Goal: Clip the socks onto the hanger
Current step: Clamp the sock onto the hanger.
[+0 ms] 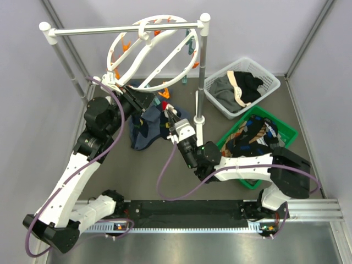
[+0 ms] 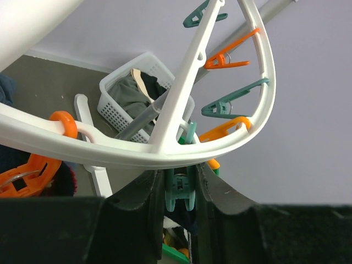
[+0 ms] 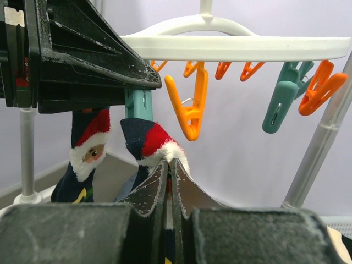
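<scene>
1. The left gripper (image 2: 177, 175) is clamped on a teal clip (image 2: 179, 190). The clip sits squeezed right between its two black fingers (image 2: 142, 206), just under the rim of the hanger (image 2: 126, 153).
2. The right gripper (image 3: 170, 168) is closed tight on a sock (image 3: 155, 144), a dark one with a red and white fuzzy cuff. The cuff pokes up out of the fingertips, just below and beside that same teal clip.
3. A second sock (image 3: 88, 154) with a little Santa face hangs just left of the held one, under the left gripper. From these views I can't tell what's holding it up.
4. The hanger is the big white ring with curved spokes, and it hangs tilted from the bar of the white rack (image 1: 82, 31). Orange and teal clips dangle all round the rim. One orange clip (image 3: 190, 110) hangs right next to the teal one being pinched.
5. On the table below the two grippers there's a crumpled blue-grey garment (image 1: 144, 137).
6. Off to the right is a white basket (image 1: 258, 98) with grey, black and cream clothes in it. Nearer the arms, a green basket (image 1: 278, 118) holds a heap of dark socks.
</scene>
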Available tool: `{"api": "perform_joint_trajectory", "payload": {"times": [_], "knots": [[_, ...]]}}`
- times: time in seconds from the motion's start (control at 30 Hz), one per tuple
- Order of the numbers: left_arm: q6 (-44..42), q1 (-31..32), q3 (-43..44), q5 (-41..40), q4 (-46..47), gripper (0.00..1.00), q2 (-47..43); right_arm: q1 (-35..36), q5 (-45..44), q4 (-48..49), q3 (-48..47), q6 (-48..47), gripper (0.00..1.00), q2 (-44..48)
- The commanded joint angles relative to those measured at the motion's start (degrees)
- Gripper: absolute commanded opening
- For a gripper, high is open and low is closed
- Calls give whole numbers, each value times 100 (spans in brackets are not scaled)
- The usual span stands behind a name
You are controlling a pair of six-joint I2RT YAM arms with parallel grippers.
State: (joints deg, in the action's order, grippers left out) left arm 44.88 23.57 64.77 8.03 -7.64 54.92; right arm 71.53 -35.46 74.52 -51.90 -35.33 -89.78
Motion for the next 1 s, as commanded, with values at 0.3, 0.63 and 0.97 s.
{"api": "perform_joint_trajectory", "payload": {"times": [0.3, 0.63, 0.97], "knots": [[249, -11, 167, 23, 421, 0, -77, 90, 127, 774, -321, 114, 0, -163], [240, -2, 150, 76, 395, 0, -51, 90, 171, 643, -400, 149, 0, -128], [-155, 7, 97, -82, 17, 0, -60, 81, 408, 213, -549, 290, 0, 83]]}}
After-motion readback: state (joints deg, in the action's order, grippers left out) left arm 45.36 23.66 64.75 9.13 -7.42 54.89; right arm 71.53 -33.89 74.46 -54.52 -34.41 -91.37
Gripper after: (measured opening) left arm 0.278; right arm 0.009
